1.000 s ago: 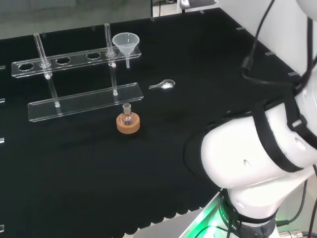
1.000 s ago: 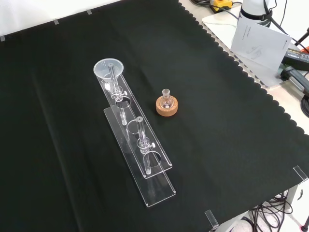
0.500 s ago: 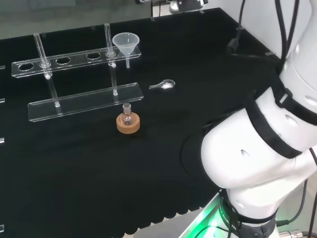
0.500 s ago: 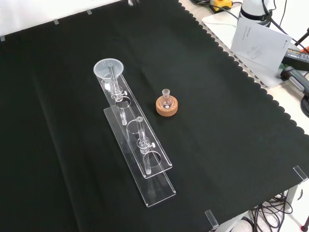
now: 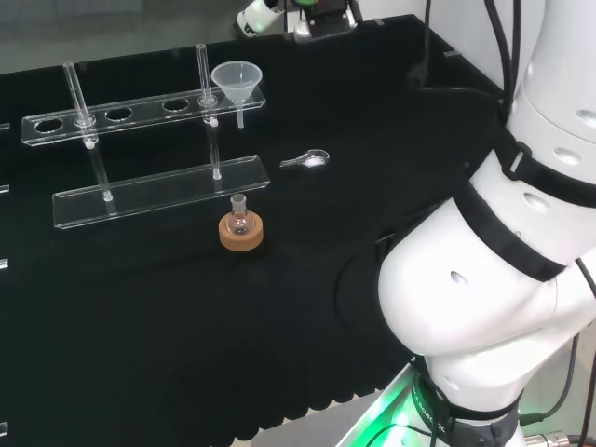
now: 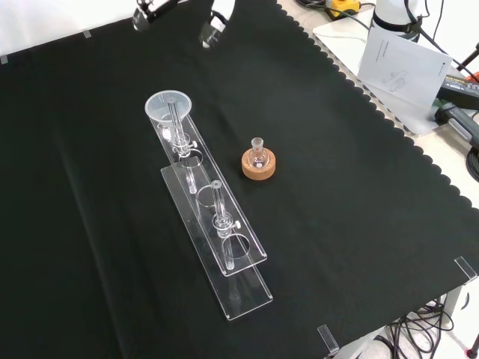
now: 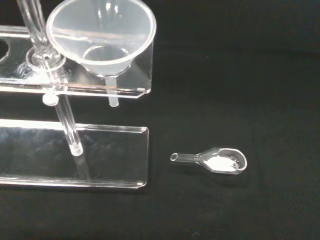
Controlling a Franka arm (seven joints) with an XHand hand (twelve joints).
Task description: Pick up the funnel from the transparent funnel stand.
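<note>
Head view, left to right: the transparent two-tier funnel stand (image 5: 149, 191) carries the clear cone-shaped plastic funnel (image 5: 234, 84) in the end hole at its right. A small round glass flask on a cork ring (image 5: 241, 229) stands nearer. A glass scoop holding white powder (image 5: 308, 160) lies right of the stand. Above the funnel, the black and white hand (image 5: 279, 14) hovers clear of it; whether its fingers are spread or curled cannot be made out.

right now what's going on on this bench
A white robot arm is bringing its hand in over the black cloth toward a clear funnel. The funnel sits in the end hole of a transparent funnel stand, untouched. The hand is at the far edge of the cloth, apart from the funnel and holding nothing. Nearby stand a small flask on a cork ring and a glass scoop with white powder.
</note>
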